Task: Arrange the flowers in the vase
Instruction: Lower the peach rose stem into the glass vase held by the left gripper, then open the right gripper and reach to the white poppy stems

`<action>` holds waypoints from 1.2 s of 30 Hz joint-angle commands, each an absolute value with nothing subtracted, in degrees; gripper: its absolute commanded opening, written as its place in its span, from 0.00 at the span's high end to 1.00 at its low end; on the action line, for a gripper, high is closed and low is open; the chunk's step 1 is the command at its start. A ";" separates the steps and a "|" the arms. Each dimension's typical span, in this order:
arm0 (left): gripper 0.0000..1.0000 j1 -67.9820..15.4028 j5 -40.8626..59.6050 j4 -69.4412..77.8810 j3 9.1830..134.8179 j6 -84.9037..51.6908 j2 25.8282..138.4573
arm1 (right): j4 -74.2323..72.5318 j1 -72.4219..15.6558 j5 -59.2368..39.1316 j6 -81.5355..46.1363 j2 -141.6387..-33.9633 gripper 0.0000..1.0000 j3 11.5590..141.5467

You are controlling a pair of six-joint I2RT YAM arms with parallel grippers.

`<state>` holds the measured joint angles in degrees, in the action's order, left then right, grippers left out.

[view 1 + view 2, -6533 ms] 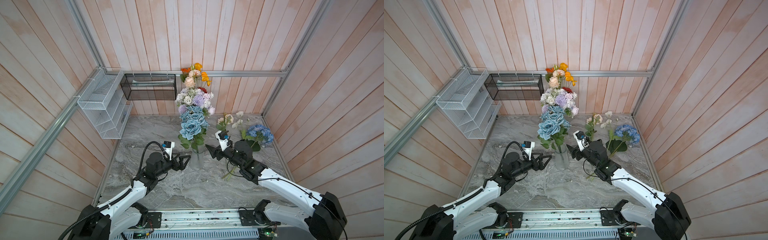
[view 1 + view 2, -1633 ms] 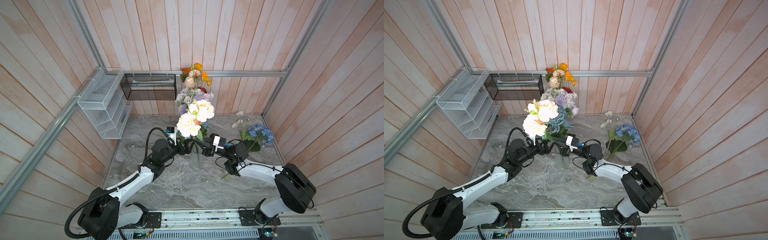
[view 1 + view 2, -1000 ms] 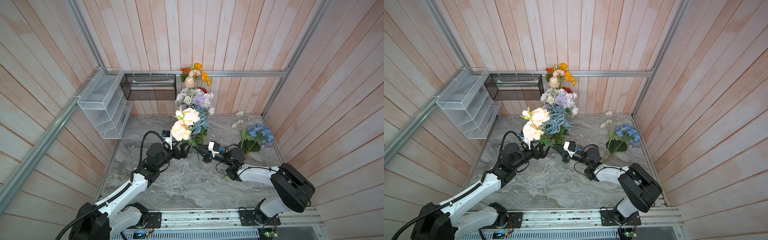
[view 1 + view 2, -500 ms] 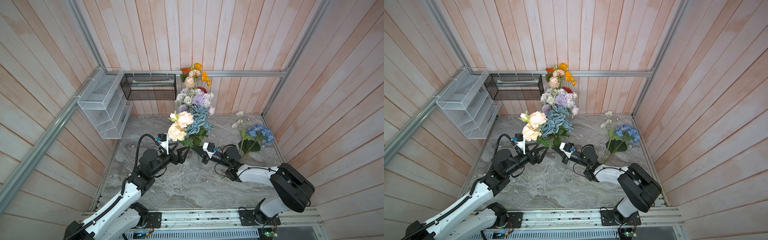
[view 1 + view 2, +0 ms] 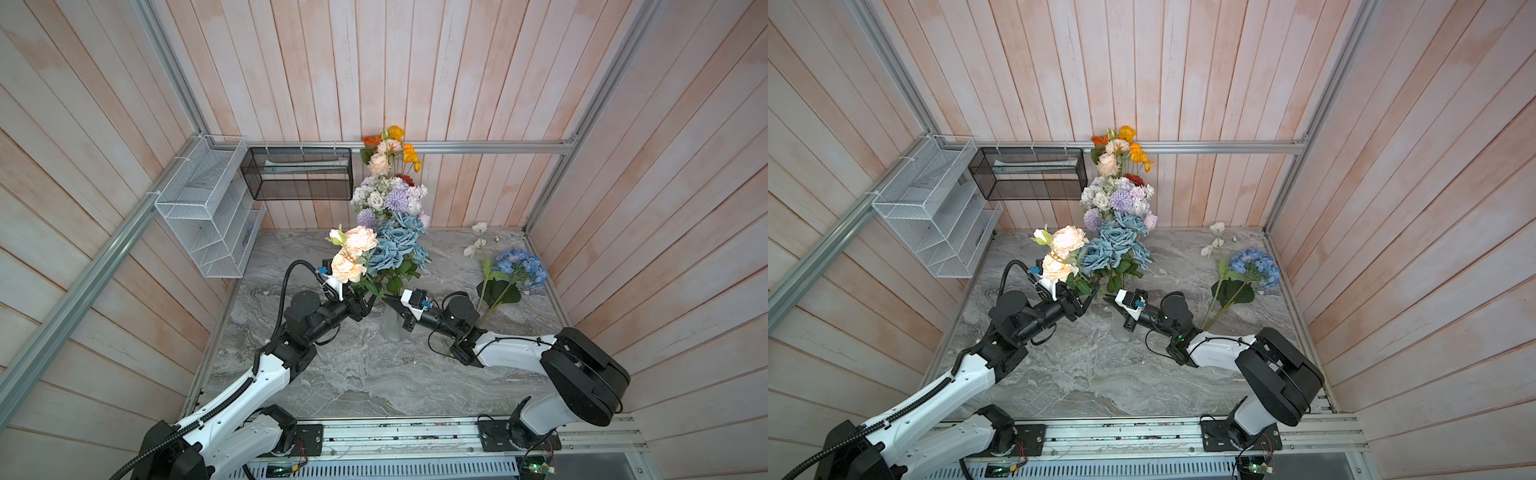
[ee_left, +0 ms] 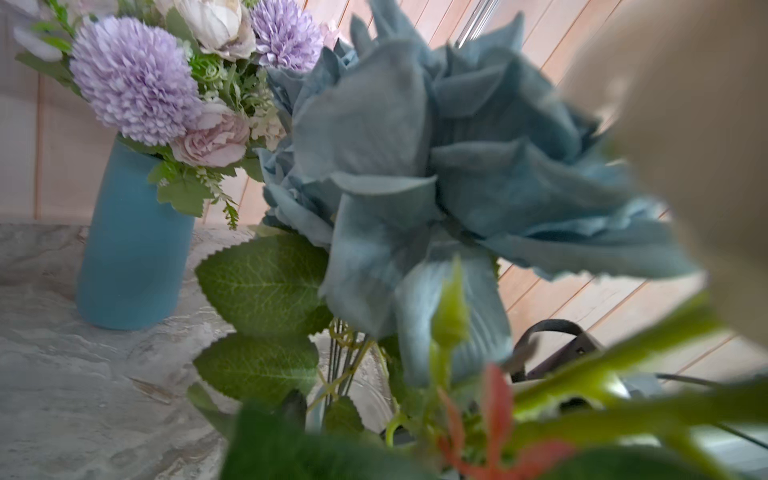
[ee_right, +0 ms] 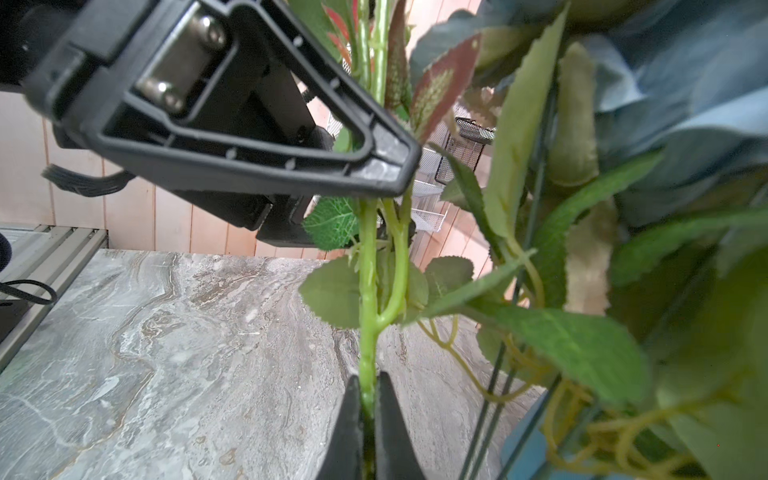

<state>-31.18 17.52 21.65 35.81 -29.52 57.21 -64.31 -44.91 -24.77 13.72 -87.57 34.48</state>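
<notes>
Standing upright against the blue roses, the peach flowers rose on a green stem just beside the clear vase. The right gripper was clamped on that stem low down. The left gripper was closing on it higher up, beneath the blooms. A blue hydrangea lay on the counter, well apart from the vase

A robotics lab cell is showing here: plank walls and aluminium framing are enclosing the marble-look surface, and two robot arms are sitting bolted along its front edge.
</notes>
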 commanded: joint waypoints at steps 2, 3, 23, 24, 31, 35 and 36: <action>0.59 -31.29 15.78 21.14 36.44 -28.23 55.27 | -63.10 -45.43 -23.85 15.31 -86.27 1.00 33.40; 0.60 -31.61 15.16 20.72 36.31 -27.67 55.11 | -63.06 -45.44 -23.75 15.53 -85.99 1.00 33.33; 0.67 -40.95 3.71 21.80 36.23 -16.42 62.70 | -55.28 -37.14 -14.64 6.72 -64.54 0.51 25.88; 0.66 -41.51 3.01 21.81 36.21 -16.02 63.05 | -54.43 -36.47 -12.54 5.95 -63.62 0.50 25.59; 0.55 -42.45 1.06 21.82 35.70 -15.77 62.76 | -44.85 -29.98 -1.69 -0.90 -60.21 0.40 27.60; 0.39 -42.50 0.88 22.01 35.66 -16.11 62.24 | -40.33 -24.23 0.99 -6.76 -60.65 0.40 29.53; 0.34 -42.45 0.88 22.10 35.60 -16.30 61.99 | -39.20 -22.67 1.33 -8.15 -60.92 0.40 29.95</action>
